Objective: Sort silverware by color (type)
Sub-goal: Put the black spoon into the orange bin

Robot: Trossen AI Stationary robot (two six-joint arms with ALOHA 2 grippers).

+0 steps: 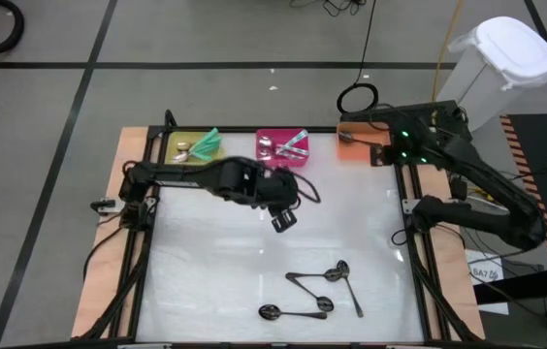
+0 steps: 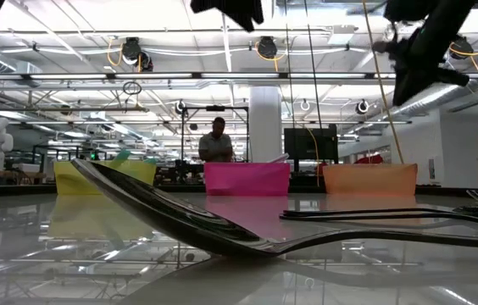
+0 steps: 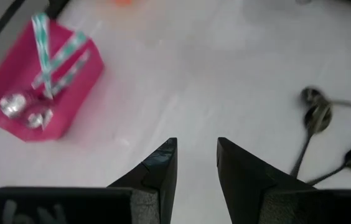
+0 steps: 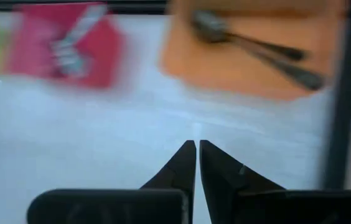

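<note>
Several dark grey-black spoons [image 1: 317, 291] lie flat on the white table near its near edge; the left wrist view shows them too [image 3: 315, 115], and one fills the low view's foreground [image 2: 180, 222]. My left gripper [image 1: 283, 219] [image 3: 197, 146] hangs open and empty over the table's middle, just near of the pink bin [image 1: 283, 147]. My right gripper [image 1: 382, 153] [image 4: 196, 144] is shut and empty, raised beside the orange bin [image 1: 351, 145] at the far right. Dark spoons [image 4: 250, 46] lie in that orange bin.
Three bins stand in a row along the far edge: the yellow bin [image 1: 188, 145] holds teal-green pieces, the pink bin [image 3: 45, 81] holds shiny spoons with teal patterned handles, and the orange bin [image 4: 250, 56] is on the right. A black frame rail [image 1: 414, 242] borders the table. A person [image 2: 216, 142] stands far behind.
</note>
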